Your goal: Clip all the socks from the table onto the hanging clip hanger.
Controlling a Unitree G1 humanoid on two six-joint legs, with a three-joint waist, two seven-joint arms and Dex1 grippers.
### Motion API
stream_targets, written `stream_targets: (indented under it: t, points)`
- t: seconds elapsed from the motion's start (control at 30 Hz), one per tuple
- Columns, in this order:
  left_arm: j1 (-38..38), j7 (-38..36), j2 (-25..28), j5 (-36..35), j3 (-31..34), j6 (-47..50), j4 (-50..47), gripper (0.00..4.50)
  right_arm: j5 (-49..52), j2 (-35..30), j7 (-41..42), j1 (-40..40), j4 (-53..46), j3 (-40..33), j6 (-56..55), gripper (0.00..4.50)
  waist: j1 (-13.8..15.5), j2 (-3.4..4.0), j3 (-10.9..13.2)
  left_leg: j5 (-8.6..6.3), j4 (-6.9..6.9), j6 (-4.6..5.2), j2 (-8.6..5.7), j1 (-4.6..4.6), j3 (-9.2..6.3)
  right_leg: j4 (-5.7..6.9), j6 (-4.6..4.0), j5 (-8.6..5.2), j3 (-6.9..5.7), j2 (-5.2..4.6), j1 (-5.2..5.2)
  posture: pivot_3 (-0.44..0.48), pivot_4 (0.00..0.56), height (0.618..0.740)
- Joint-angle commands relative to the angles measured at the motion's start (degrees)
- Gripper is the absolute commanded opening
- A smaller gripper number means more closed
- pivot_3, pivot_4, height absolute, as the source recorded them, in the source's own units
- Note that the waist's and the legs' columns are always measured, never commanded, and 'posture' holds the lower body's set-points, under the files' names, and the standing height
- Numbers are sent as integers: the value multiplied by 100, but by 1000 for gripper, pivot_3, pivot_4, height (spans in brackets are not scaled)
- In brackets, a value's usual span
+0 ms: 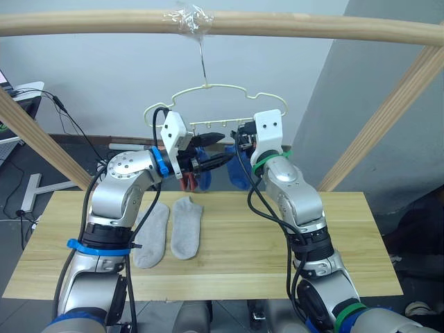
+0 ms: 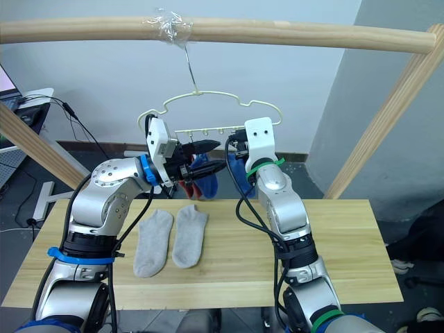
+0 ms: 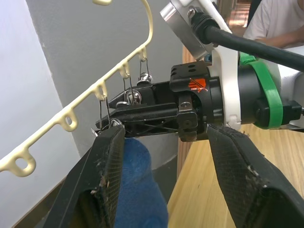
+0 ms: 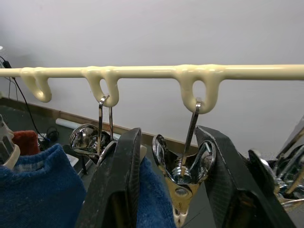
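Head views: your clip hanger (image 1: 208,87), thin pale-yellow wavy wire, hangs by its hook from a round wooden pole (image 1: 90,22), the hook taped in clear film. Below the hanger, two light grey socks (image 2: 171,239) lie flat, side by side, on the plank table (image 1: 236,270). Blue socks (image 1: 239,170) hang from the hanger, half hidden behind your arms; a scrap of rust red sock (image 2: 186,187) peeks out beneath the left gripper (image 1: 216,150). How many socks are clipped is hard to make out.

Left wrist view: your left gripper stands wide, textured black fingers (image 3: 111,175) apart. One finger lies against blue terry fabric under the hanger's loops. Across from it sits the right gripper (image 3: 142,111), among small wire clips.

Right wrist view: your right gripper (image 4: 175,185) is partly spread, straddling a chrome clip (image 4: 183,173) dangling from a hanger loop, pads not visibly pressing it. Blue sock fabric is cut off at the frame edge.
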Motion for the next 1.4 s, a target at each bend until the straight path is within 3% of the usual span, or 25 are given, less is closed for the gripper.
stream_targets:
  t: [0.03,0.53,0.7,0.8,0.93,1.17,1.27,1.4]
  points:
    - [-42,-15,-17,-140,99,21,-216,2855,91,215,-57,-227,-127,-9,-154,1862,0,0,0,0,0,0,0,0,0,0,0,0,0,0,0,-29,199,701]
    - [-51,19,-118,-269,116,79,-279,2855,152,221,-47,-255,-130,-12,-180,1862,0,0,0,0,0,0,0,0,0,0,0,0,0,0,0,-29,204,701]
    - [-55,57,-168,-268,140,34,-260,2855,165,209,-43,-251,-140,0,-196,702,-1,0,0,0,0,0,0,0,0,0,0,0,0,0,0,-29,204,701]
    - [-44,109,-202,-263,158,23,-254,3435,170,204,-45,-256,-142,7,-192,6,0,0,0,0,0,0,0,0,0,0,0,0,0,0,0,-31,204,701]
    - [121,93,-128,-205,134,6,-298,4481,166,189,-33,-251,-152,17,-203,0,-3,0,0,0,0,0,0,0,0,0,0,0,2,0,0,-32,203,701]
    - [657,350,206,563,-202,-58,-74,4481,146,154,-11,-247,-154,32,-234,0,-5,1,0,0,-3,0,1,5,-3,1,0,0,5,0,-1,-32,207,701]
    - [1129,1303,46,1056,-215,361,218,4481,151,150,-3,-243,-154,27,-237,0,-3,1,1,0,-3,0,1,5,-6,-1,0,0,7,-1,-1,-32,207,701]
    - [1484,1570,118,1549,-462,367,518,4481,158,137,20,-259,-151,23,-218,0,-5,1,1,-1,-3,1,2,4,-8,0,0,0,6,-1,-4,-32,210,701]
